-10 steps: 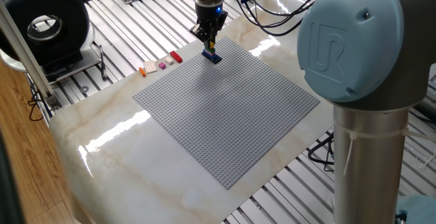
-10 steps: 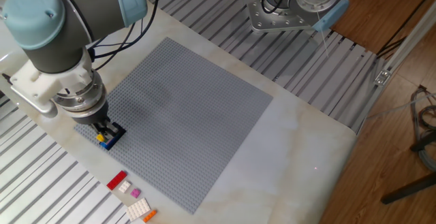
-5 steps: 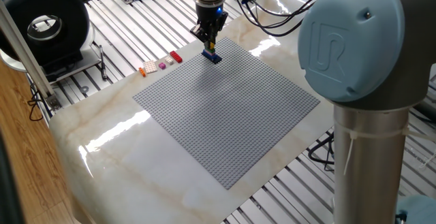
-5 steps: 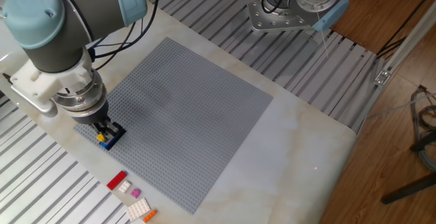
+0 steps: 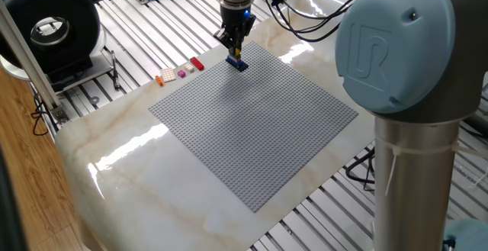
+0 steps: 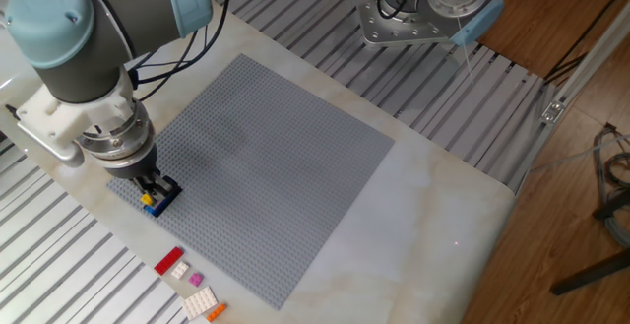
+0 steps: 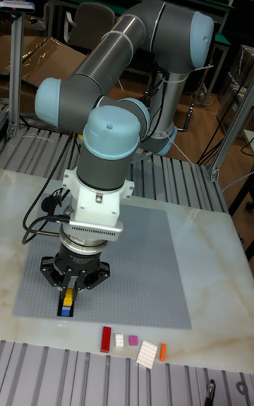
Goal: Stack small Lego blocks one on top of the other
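Jaws (image 7: 68, 294) apparently grip the yellow block (image 7: 68, 298) atop the stack.

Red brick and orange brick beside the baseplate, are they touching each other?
Apart. The tall fixed view shows the red brick and orange brick at opposite ends of the row, other pieces between them.

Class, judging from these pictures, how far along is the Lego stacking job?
Done: a short stack with a blue plastic brick at its base stands on the grey studded baseplate. In hand: the hand is at the small yellow brick on top. Left: the red, pink and orange bricks lie unstacked beside the baseplate.
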### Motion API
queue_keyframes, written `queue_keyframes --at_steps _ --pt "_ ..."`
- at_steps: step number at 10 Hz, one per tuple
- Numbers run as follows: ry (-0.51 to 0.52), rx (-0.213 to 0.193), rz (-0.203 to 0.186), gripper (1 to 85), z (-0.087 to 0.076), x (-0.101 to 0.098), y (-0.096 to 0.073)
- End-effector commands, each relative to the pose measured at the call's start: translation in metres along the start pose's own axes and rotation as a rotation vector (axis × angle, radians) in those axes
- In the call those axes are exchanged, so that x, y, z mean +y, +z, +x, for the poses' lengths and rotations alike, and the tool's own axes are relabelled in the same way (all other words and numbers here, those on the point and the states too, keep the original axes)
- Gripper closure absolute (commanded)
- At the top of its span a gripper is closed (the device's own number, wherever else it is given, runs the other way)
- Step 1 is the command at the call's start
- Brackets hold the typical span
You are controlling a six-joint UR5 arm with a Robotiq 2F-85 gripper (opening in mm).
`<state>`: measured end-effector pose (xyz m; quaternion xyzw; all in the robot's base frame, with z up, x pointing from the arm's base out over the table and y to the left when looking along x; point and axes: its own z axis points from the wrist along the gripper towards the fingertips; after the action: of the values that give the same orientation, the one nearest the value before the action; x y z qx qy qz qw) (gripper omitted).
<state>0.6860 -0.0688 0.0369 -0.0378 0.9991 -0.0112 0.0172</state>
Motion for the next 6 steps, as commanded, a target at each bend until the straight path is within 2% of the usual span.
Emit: queue_keyframes --at_steps 1,5,6 --pt "0.006 -0.008 -0.020 84.7 -0.0003 0.0030 0.0007" --pt "-0.002 -0.004 -0.025 84.7 0.0004 -0.0006 -0.0026" --pt "0.002 -0.009 -0.037 84.7 -0.0019 -0.0014 -0.0019"
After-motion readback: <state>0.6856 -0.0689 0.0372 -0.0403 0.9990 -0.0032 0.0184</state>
